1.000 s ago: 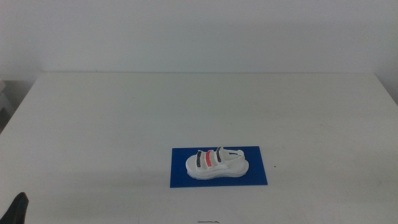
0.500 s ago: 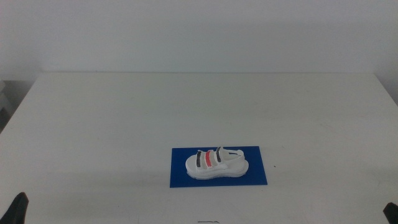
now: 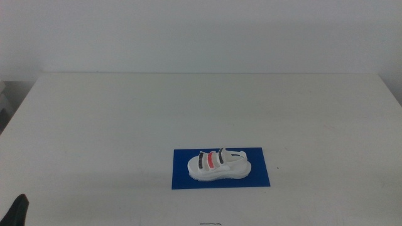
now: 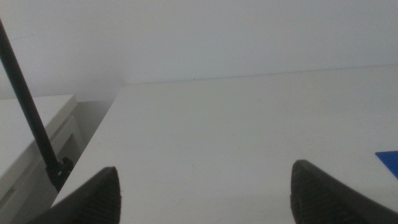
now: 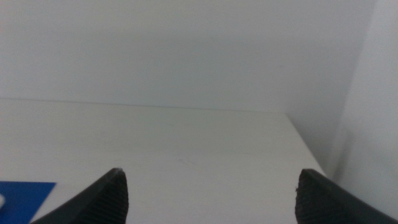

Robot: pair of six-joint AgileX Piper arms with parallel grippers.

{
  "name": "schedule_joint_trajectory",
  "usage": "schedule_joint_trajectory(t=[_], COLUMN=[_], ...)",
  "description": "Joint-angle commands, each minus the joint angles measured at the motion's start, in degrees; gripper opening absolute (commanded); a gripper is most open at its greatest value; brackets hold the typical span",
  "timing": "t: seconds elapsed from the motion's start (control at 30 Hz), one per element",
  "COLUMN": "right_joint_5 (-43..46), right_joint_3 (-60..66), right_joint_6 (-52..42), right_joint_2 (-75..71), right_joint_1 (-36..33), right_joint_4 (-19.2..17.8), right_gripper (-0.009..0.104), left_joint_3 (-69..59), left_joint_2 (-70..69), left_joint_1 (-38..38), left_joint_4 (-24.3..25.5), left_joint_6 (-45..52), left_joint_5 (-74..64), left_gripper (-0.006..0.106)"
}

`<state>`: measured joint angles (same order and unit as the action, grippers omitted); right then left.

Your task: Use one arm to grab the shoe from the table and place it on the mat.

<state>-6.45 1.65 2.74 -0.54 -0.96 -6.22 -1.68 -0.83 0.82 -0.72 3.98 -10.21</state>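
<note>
The white shoe [image 3: 219,165] with two dark straps and one red strap lies on the blue mat [image 3: 264,176] near the table's front middle, its whole sole on the mat. Neither gripper touches it. My left gripper [image 4: 205,193] waits at the front left, open and empty; only a dark tip [image 3: 19,211] of it shows in the middle view. My right gripper [image 5: 211,196] is moving at the front right, open and empty, out of the middle view. A corner of the mat shows in the left wrist view [image 4: 388,158] and in the right wrist view [image 5: 25,200].
The white table [image 3: 125,113] stretches wide around the mat. A black rod [image 4: 28,109] and a white cabinet [image 4: 31,134] stand past the table's left edge. A white wall rises behind the table.
A dark tip that showed at the bottom right corner half a second ago has gone out of the middle view. The shoe and mat have not moved.
</note>
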Motion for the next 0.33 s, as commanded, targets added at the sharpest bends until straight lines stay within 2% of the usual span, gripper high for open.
schedule_joint_trajectory(t=[0.0, 0.3], right_joint_5=[4.14, 4.14], right_joint_3=[-0.99, -0.99], right_joint_6=[-0.60, -0.60], right_joint_2=[-1.31, -1.31], right_joint_1=[1.99, 4.05], right_joint_4=[-0.50, -0.50], right_gripper=[0.075, 0.075], left_joint_3=[0.19, 0.19], left_joint_2=[-1.04, -1.04], left_joint_1=[-0.25, -0.25], left_joint_4=[-0.49, -0.49], left_joint_6=[-0.84, -0.84], left_joint_5=[4.72, 4.72], left_gripper=[0.094, 0.094])
